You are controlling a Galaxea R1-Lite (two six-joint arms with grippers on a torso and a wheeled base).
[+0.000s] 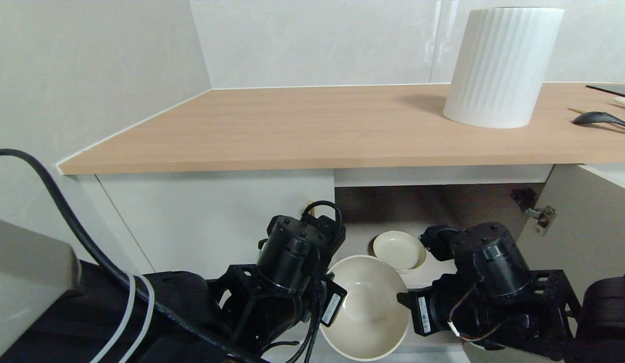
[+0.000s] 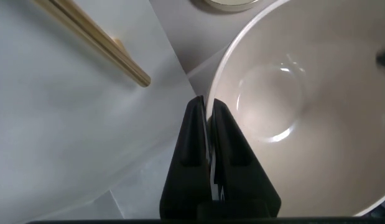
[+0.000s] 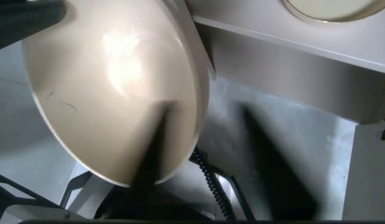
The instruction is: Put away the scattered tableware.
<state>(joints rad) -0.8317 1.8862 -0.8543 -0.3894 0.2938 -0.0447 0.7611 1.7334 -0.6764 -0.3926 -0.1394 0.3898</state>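
My left jaws (image 2: 208, 102) are pinched tight on the rim of the big bowl (image 2: 292, 124), which is tilted with its hollow towards me. My right jaws (image 3: 204, 115) stand wide at the bowl's opposite edge, gripping nothing. Just beyond the bowl lies the open cupboard shelf (image 3: 254, 28), with a small dish (image 1: 399, 249) on it.

Fingers (image 2: 192, 143) tight on cream bowl (image 2: 292, 112) rim

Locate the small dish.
Head view, right of centre: the small dish sits inside the open cabinet under the counter, just behind the large bowl.
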